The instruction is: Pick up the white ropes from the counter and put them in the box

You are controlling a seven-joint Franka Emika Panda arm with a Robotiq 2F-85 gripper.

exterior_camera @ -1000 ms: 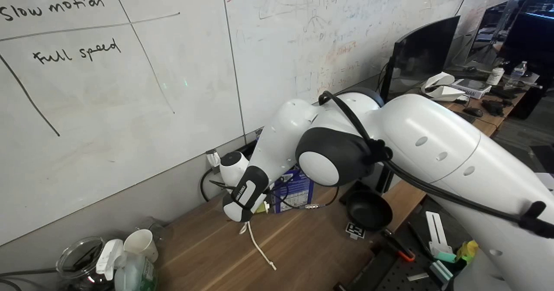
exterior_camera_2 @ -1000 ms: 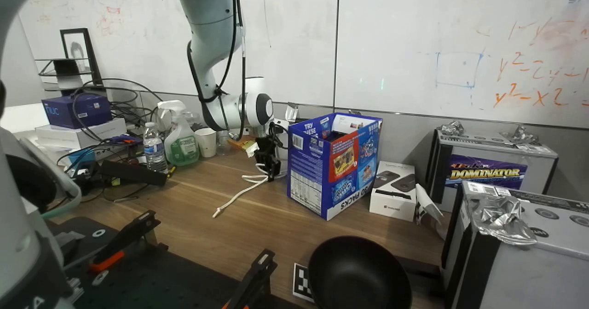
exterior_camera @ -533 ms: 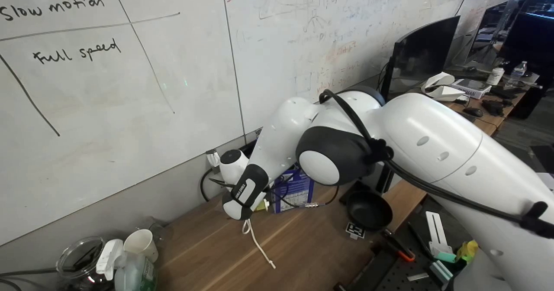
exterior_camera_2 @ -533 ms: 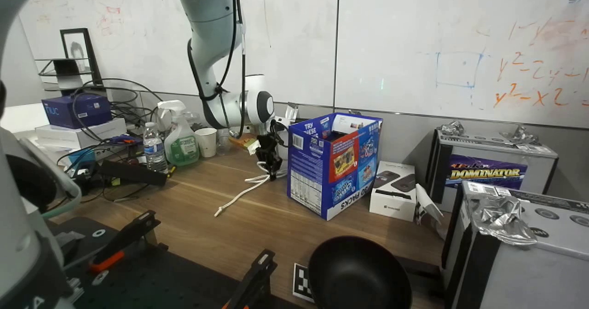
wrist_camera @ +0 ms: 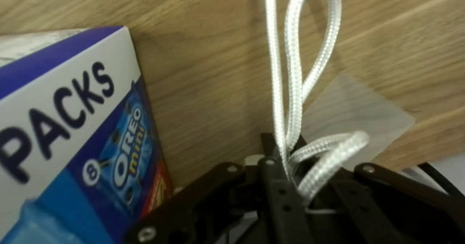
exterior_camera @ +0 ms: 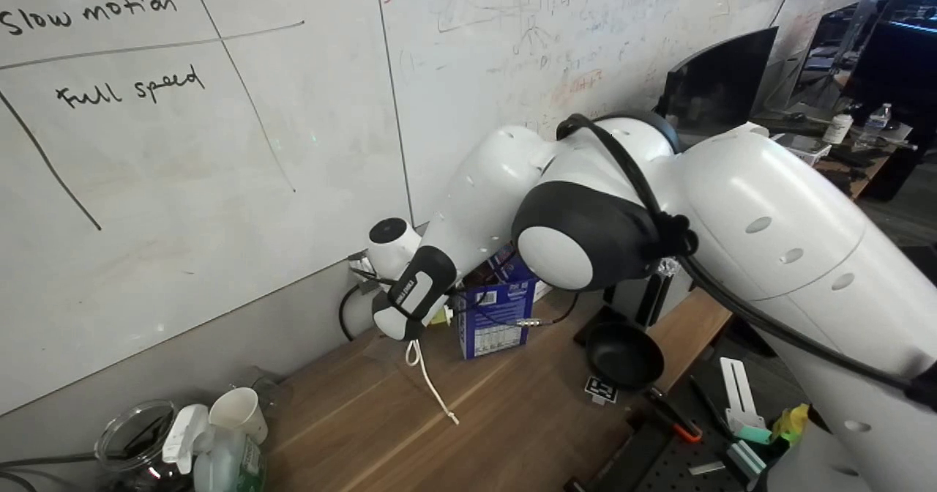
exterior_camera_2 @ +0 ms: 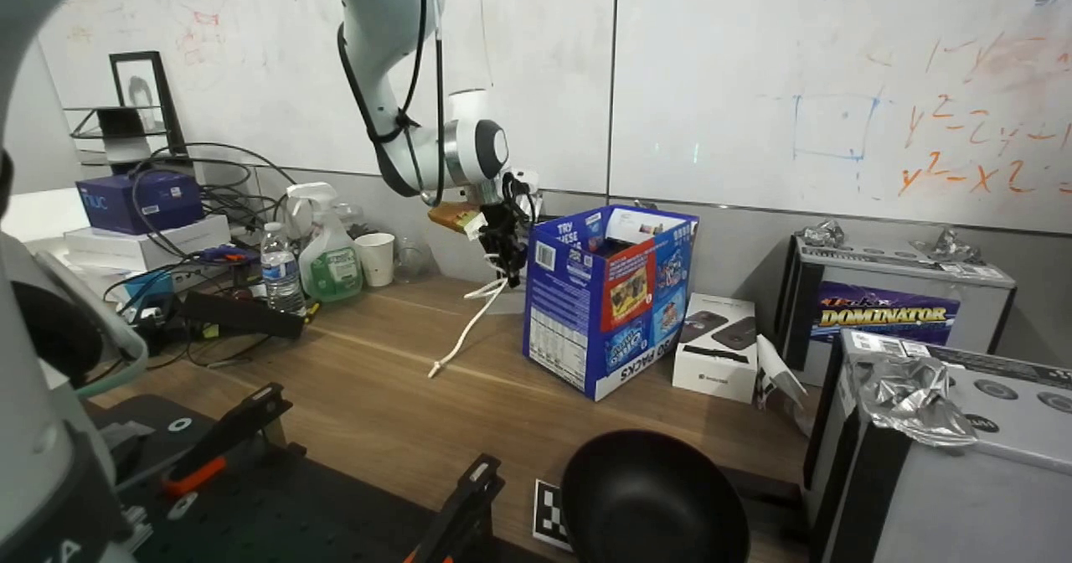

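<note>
Where the brown wood-grain counter (exterior_camera_2: pixel 394 412) spreads, the blue printed box (exterior_camera_2: pixel 610 295) stands upright, top open. Next: my black gripper (wrist_camera: pixel 290 164), above the counter just beside the box, closed on white rope (wrist_camera: pixel 275 62). Last, that rope: looped, trailing down outside the box; its end touches the counter.

In an exterior view, the smooth white-and-black robot arm (exterior_camera: pixel 717 206) is bent, and slopes down toward the far edge of the brown wood-grain surface (exterior_camera: pixel 351 433). Near this edge is the rounded white wrist (exterior_camera_2: pixel 469 148). Below it, the black two-fingered hand (wrist_camera: pixel 285 147) points downward above the surface, its fingers (wrist_camera: pixel 281 215) pinched together.
</note>
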